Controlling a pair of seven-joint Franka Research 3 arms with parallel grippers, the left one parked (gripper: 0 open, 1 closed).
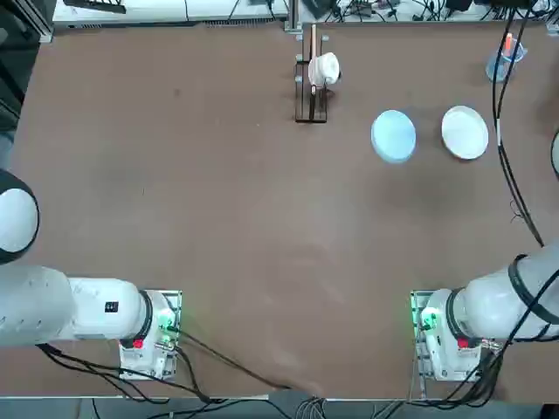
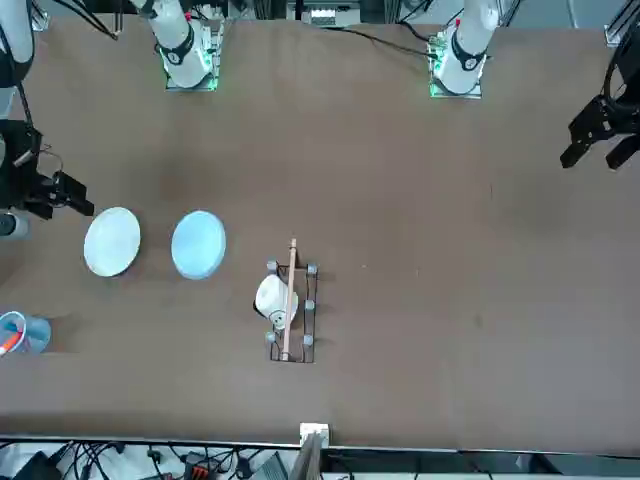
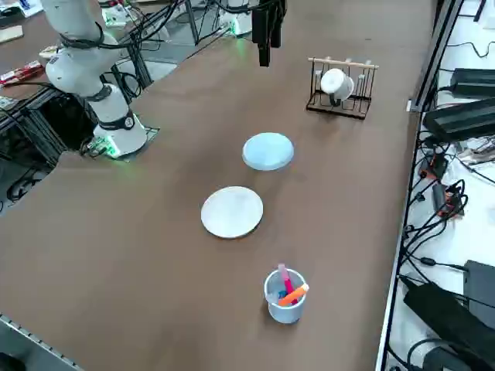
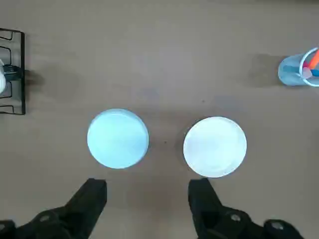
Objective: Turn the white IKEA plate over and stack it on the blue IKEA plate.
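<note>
The white IKEA plate (image 1: pixel 465 133) and the blue IKEA plate (image 1: pixel 393 135) lie flat on the brown table, side by side with a small gap between them. In the right wrist view, the blue plate (image 4: pixel 117 138) and the white plate (image 4: pixel 215 147) sit well beyond the fingertips. My right gripper (image 4: pixel 148 191) hangs high above the table, open, with nothing between its fingers. In the front view the right gripper (image 2: pixel 55 200) shows at the picture's left edge, just beside the white plate (image 2: pixel 112 241).
A black wire rack (image 1: pixel 311 103) holding a white cup (image 1: pixel 325 68) stands at the table's far edge. A clear bluish cup with pens (image 1: pixel 503 61) is at the far right corner. Black cables (image 1: pixel 511 175) trail along the right edge.
</note>
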